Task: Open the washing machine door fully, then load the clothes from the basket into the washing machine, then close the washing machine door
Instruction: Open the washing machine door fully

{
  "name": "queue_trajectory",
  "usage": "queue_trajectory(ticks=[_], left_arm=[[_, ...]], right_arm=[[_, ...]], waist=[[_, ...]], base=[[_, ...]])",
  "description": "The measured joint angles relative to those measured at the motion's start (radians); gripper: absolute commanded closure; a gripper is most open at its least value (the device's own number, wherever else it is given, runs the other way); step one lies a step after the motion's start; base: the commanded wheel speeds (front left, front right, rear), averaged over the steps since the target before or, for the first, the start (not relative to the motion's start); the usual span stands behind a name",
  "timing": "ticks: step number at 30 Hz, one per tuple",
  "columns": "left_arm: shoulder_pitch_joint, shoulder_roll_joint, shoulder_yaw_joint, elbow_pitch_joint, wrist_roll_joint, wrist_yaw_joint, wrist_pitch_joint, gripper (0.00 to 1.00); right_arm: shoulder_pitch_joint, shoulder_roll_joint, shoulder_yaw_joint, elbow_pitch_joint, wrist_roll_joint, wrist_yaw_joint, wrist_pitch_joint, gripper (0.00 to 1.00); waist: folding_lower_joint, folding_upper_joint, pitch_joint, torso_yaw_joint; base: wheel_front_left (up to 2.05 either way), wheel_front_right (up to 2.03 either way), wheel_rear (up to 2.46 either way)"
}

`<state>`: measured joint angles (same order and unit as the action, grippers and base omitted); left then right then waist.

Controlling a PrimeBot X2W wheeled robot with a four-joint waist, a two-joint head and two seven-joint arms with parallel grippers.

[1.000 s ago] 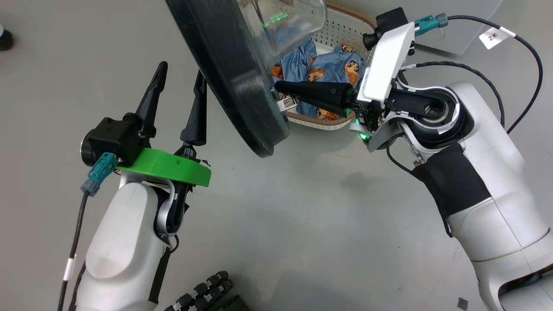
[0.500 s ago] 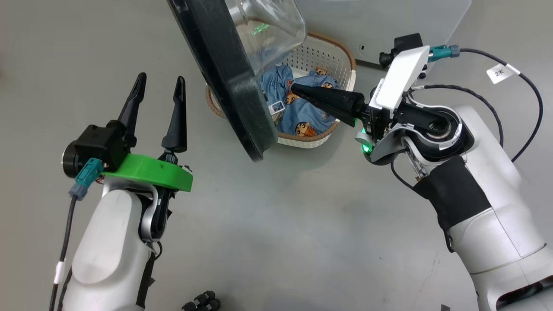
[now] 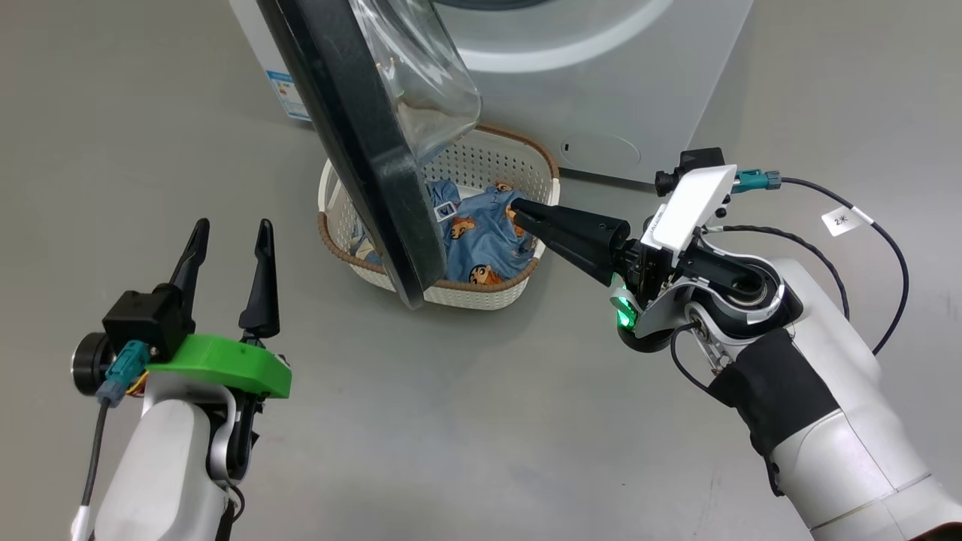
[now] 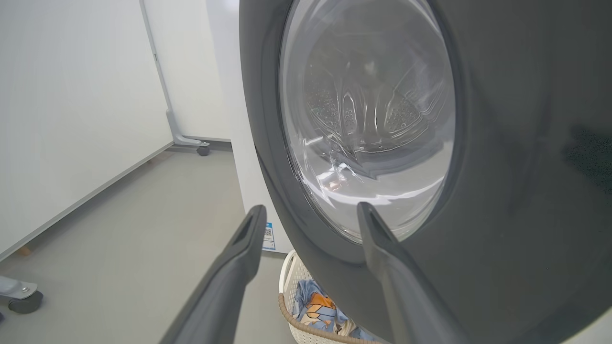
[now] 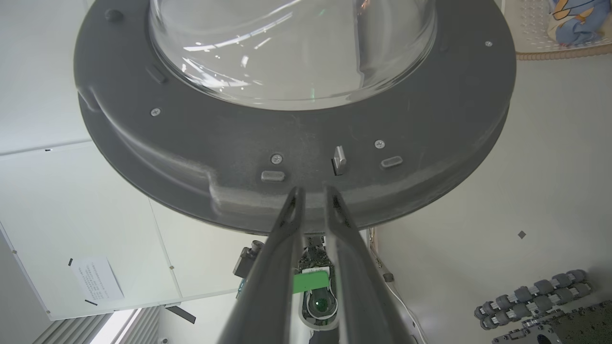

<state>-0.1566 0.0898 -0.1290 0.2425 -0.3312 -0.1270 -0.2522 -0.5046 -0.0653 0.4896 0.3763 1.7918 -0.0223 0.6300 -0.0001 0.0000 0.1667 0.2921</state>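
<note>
Washing machine door point(image 3: 361, 165), reader asks: what do the grippers hold at this moment?

Legend: Nothing. Right gripper point(image 3: 518, 207): long dark fingers barely parted, a thin slit between them, tips aimed at the door's inner face and short of it, above the clothes point(image 3: 481, 244). Left gripper point(image 3: 232, 225): fingers spread wide, empty, on the door's outer side and well apart from it.

Reader: Where is the door, and how would it handle?

Legend: Part-open, standing out from the washing machine point(image 3: 601, 98) and hanging over the basket point(image 3: 492, 300). Judged rigid and fairly heavy, free to move only in an arc. Outer rim: glossy black, likely slippery. Inner face: matte grey, dotted with screws point(image 5: 276, 158), with a metal latch tongue point(image 5: 339, 160) near the free edge. Glass bowl point(image 5: 291, 48): smooth and bulging, offering no purchase, best left untouched. A push on the flat rim beside the latch, far from the hinged side, should give the most leverage. No pinch is needed.

Reader: And the load?

Legend: Clothes: soft, light, limp blue printed cloth, crumpled in the perforated cream basket with its brown woven-look rim. Take a bunched fold from above once the door is out of the way.
</note>
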Motion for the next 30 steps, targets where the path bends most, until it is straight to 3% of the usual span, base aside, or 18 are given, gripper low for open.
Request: queue_trajectory(ticks=[2, 4, 5, 16, 22, 30], left_arm=[[0.019, 0.004, 0.012, 0.001, 0.0, 0.0, 0.0, 0.0], [0.033, 0.006, 0.024, 0.0, 0.0, 0.0, 0.0, 0.0], [0.039, 0.009, 0.026, 0.001, 0.0, 0.0, 0.0, 0.0], [0.098, 0.02, 0.068, -0.007, 0.0, 0.0, 0.0, 0.0], [0.101, 0.021, 0.075, -0.025, 0.005, 0.0, 0.0, 0.0], [0.108, 0.021, 0.075, -0.026, 0.006, 0.0, 0.0, 0.0]], right_arm=[[0.012, 0.0, -0.002, 0.003, 0.016, 0.007, -0.014, 0.47], [0.026, 0.001, -0.007, 0.003, 0.037, 0.014, -0.031, 0.1], [0.032, 0.001, -0.011, 0.003, 0.048, 0.018, -0.039, 0.0], [0.062, 0.003, -0.108, 0.0, 0.026, 0.104, -0.23, 0.0], [0.062, -0.013, -0.123, -0.005, -0.123, 0.128, -0.345, 0.0], [0.045, -0.09, -0.099, -0.027, -0.386, 0.139, -0.542, 0.0]], waist=[[0.0, 0.0, -0.017, -0.016], [0.0, 0.0, -0.032, -0.033], [0.0, 0.0, -0.039, -0.041], [0.0, 0.0, -0.097, -0.13], [0.0, 0.0, -0.115, -0.174], [0.0, 0.0, -0.128, -0.213]], base=[[0.0, 0.0, 0.0], [0.0, 0.0, 0.0], [0.0, 0.0, 0.0], [0.0, 0.0, 0.0], [0.0, 0.0, 0.0], [0.0, 0.0, 0.0]])
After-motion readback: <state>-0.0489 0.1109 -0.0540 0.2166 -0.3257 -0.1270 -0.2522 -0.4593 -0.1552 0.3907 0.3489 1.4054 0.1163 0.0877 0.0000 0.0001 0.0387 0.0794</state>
